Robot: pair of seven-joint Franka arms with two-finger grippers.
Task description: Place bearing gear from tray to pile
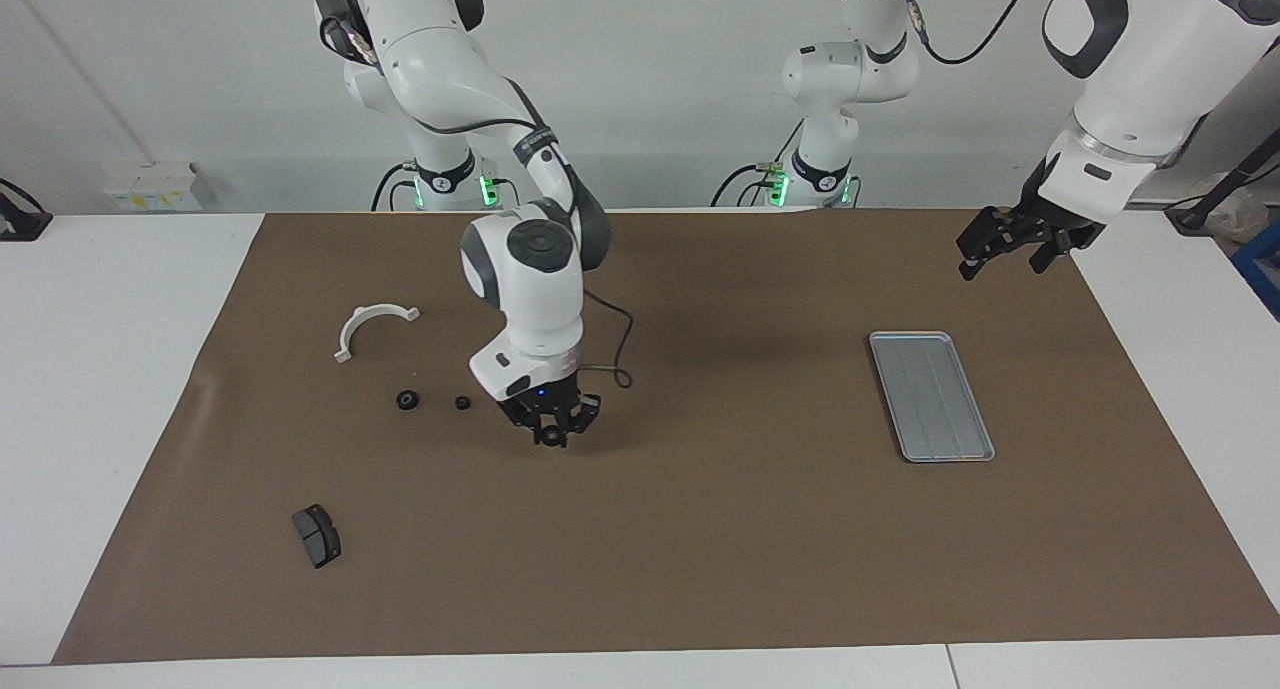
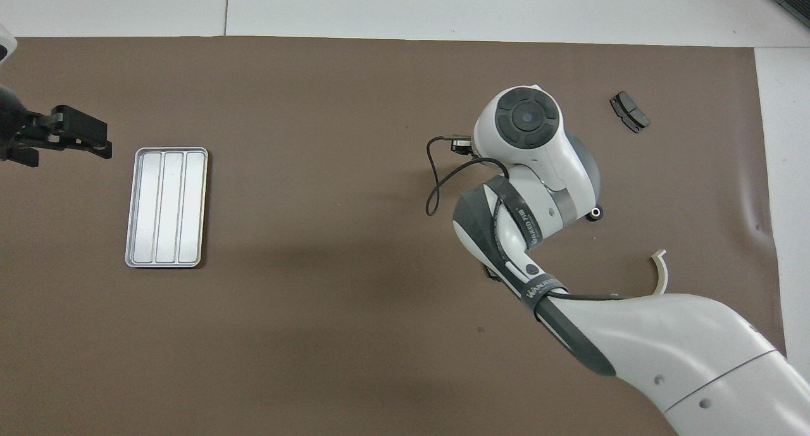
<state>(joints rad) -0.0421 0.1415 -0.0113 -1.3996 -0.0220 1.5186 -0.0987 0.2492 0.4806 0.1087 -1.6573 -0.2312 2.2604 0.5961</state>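
Note:
My right gripper [image 1: 550, 431] is low over the brown mat, shut on a small black bearing gear [image 1: 548, 436], beside the pile. In the overhead view its wrist hides the fingers and the gear. The pile has a white semicircular bracket [image 1: 372, 326], two small black gears [image 1: 407, 400] [image 1: 462, 403] and a dark brake pad [image 1: 317, 535]. The silver tray [image 1: 930, 396] lies bare toward the left arm's end and also shows in the overhead view [image 2: 166, 207]. My left gripper [image 1: 1010, 247] waits open and empty in the air beside the tray, and shows in the overhead view [image 2: 69, 135].
The brown mat [image 1: 720, 549] covers most of the white table. A black cable [image 1: 612, 354] loops from my right wrist. In the overhead view the bracket [image 2: 661, 270], one gear [image 2: 595, 214] and the brake pad [image 2: 629, 111] show around my right arm.

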